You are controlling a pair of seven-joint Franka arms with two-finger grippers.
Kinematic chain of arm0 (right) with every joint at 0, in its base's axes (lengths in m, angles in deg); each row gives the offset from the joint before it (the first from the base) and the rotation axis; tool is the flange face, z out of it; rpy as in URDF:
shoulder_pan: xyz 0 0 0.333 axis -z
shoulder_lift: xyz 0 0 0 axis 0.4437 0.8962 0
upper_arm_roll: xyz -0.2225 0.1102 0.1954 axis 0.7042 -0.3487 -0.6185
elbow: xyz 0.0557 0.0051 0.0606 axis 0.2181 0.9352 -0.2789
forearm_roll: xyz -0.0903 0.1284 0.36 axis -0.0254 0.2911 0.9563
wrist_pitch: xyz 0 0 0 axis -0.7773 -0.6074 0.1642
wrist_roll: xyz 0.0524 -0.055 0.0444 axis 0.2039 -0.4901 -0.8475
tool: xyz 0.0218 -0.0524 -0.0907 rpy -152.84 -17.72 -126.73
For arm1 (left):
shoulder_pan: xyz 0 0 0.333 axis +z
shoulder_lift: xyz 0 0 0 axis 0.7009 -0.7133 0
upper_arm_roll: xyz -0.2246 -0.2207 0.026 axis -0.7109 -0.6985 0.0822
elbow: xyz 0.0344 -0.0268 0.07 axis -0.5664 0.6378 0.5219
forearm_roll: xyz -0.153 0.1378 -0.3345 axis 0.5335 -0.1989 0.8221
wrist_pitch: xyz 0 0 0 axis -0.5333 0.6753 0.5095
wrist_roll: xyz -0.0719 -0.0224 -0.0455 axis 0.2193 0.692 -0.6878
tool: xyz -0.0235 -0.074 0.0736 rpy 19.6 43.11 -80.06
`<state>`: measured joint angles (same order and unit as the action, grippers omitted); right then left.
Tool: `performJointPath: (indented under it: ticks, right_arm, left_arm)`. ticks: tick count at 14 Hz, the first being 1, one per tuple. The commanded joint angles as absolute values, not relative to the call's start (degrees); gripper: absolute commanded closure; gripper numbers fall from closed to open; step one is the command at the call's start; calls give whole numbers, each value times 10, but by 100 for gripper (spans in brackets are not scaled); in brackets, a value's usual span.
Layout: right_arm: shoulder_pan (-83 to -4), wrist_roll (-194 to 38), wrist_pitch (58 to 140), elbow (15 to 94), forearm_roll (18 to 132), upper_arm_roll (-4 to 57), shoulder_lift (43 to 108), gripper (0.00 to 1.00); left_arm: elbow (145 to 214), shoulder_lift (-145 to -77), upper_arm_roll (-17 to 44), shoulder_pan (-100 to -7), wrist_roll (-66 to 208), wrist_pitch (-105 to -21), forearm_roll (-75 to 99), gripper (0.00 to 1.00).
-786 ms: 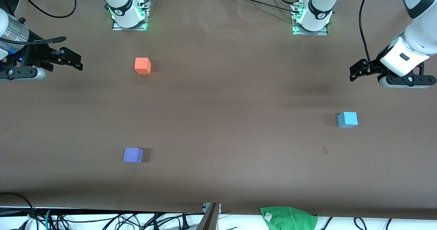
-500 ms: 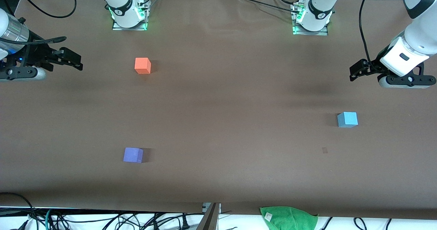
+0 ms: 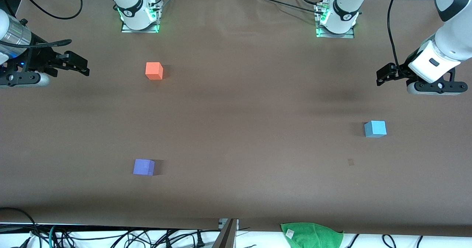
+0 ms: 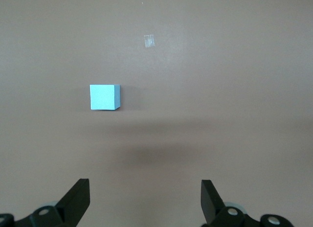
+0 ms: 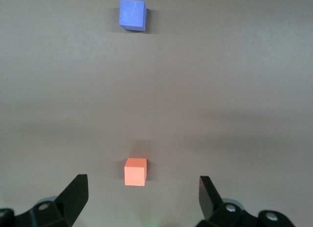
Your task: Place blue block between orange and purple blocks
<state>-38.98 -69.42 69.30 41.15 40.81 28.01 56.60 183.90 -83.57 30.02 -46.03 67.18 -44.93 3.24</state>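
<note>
The blue block (image 3: pixel 375 129), a light sky-blue cube, sits on the brown table toward the left arm's end; it also shows in the left wrist view (image 4: pixel 104 97). The orange block (image 3: pixel 154 70) and the purple block (image 3: pixel 143 167) sit toward the right arm's end, far apart, the purple one nearer the front camera. Both show in the right wrist view, orange (image 5: pixel 135 171) and purple (image 5: pixel 132 14). My left gripper (image 3: pixel 381 77) hangs open and empty above the table, farther from the front camera than the blue block, fingers wide in its wrist view (image 4: pixel 144 188). My right gripper (image 3: pixel 85 67) is open, empty, above the table's end beside the orange block (image 5: pixel 143 183).
A small pale tape mark (image 3: pixel 350 162) lies on the table nearer the front camera than the blue block. A green cloth (image 3: pixel 311 235) and cables lie off the table's front edge. The arm bases (image 3: pixel 139 16) stand along the back edge.
My left gripper has shifted very slightly toward the bases. The blocks and the right arm have not moved.
</note>
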Motion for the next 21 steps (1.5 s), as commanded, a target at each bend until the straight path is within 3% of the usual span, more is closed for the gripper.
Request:
performJointPath:
  ticks: [1, 21]
  right_arm:
    - [-386, -697, 688, 407, 403, 278, 565, 0]
    - [-386, -697, 687, 407, 402, 278, 565, 0]
  left_arm:
    - [1834, -837, 303, -460, 658, -441, 39, 0]
    - [1825, -849, 302, -460, 656, -440, 39, 0]
